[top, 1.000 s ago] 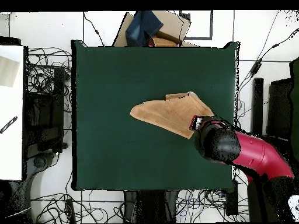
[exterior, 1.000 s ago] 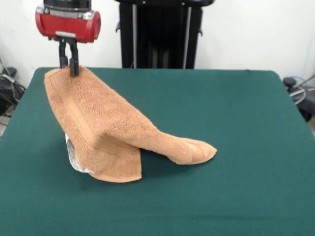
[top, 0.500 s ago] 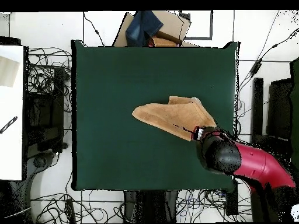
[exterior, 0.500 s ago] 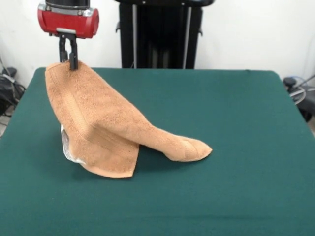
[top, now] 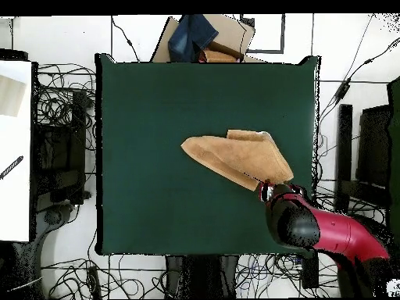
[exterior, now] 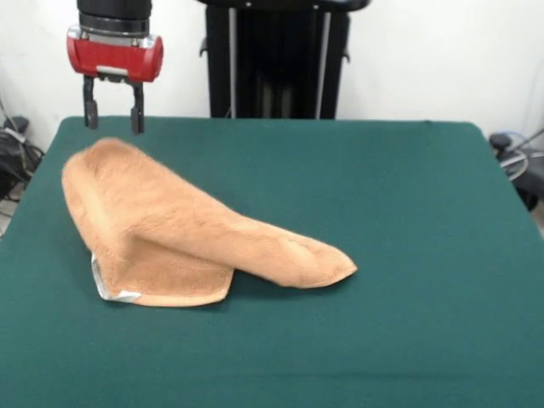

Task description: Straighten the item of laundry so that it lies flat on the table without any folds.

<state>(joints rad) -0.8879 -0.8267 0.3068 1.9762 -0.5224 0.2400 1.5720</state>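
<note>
The tool (exterior: pixel 111 117) hangs with its two dark fingers (exterior: pixel 136 117) spread apart and nothing between them, just above the raised end of the towel (exterior: pixel 183 234) and clear of it. Above the fingers sits a glossy red cylindrical housing under a black wrist; in the overhead view the tool (top: pixel 275 188) shows at the towel's (top: pixel 238 157) corner nearest the robot's base, with the red and black arm (top: pixel 336 234) trailing away from the towel.

The towel is peach-tan terry with a soft, looped nap. It lies on the desk (exterior: pixel 408 255) as a rumpled, folded heap: the end beneath the tool humps up in a rounded ridge, and from there the cloth slopes down into a long tapering tongue with a blunt rounded tip. A lower layer sticks out under the hump as a flat flap with a woven border band and a rounded corner. A small white label (exterior: pixel 106 285) peeks out at the flap's edge, on the tool's side.

The desk is a broad rectangle under smooth dark green cloth, much wider than the towel.
</note>
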